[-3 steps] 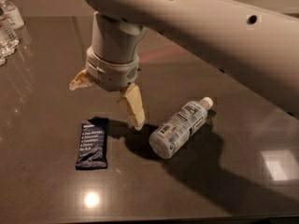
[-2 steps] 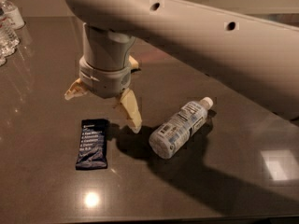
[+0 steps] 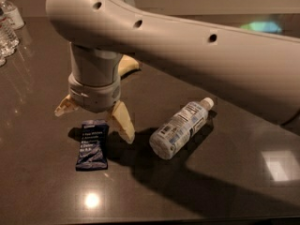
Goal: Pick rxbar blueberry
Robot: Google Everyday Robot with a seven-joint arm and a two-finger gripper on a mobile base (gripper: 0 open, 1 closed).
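The rxbar blueberry (image 3: 92, 144) is a flat dark navy wrapper with white text, lying on the dark table (image 3: 42, 191) at front left. My gripper (image 3: 93, 116) hangs from the big white arm, just above and behind the bar's far end. It is open, with one tan finger (image 3: 64, 107) to the left of the bar and the other (image 3: 124, 124) to its right. The bar's top edge sits right under the wrist. Nothing is in the gripper.
A clear labelled water bottle (image 3: 180, 128) lies on its side right of the gripper, close to the right finger. Upright water bottles (image 3: 8, 25) stand at the far left. A pale yellow object (image 3: 127, 64) peeks from behind the wrist. The arm covers the upper right.
The arm and gripper have moved left and closer to the bar; the open fingers now straddle the bar's far end. The bar and bottle have not moved.
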